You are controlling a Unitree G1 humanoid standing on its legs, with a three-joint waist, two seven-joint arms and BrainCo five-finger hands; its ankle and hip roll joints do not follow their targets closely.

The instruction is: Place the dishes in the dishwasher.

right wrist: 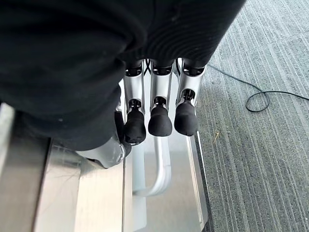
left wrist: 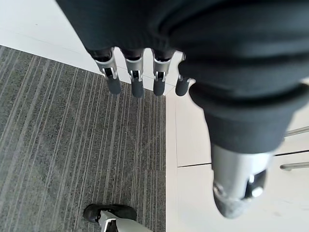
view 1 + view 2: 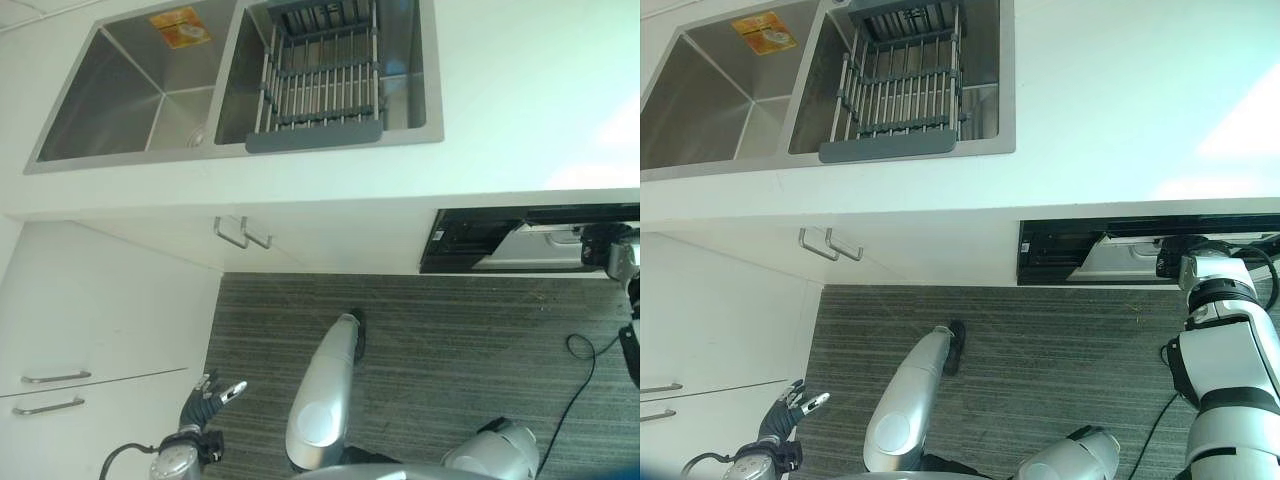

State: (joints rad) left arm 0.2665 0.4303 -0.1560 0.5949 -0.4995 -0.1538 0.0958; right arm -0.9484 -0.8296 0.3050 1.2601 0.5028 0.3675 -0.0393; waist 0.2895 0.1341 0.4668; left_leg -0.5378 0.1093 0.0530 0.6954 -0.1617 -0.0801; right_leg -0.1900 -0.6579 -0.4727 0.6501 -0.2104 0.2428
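While unreadable, orange sticker [image 3: 181, 27] in sink [image 3: 110, 100]; right robot hand [image 1: 159, 116] closed over dishwasher handle [image 1: 161, 169]; left robot hand [image 2: 140, 72] relaxed.

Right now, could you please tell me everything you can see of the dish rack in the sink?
The dish rack is a grey frame with a row of thin metal bars across it and a broad flat grey edge on its near side. It sits in the right basin of the steel double sink, its ends bridging the basin's rim. It looks empty: no dishes show on it. Neither hand touches it.
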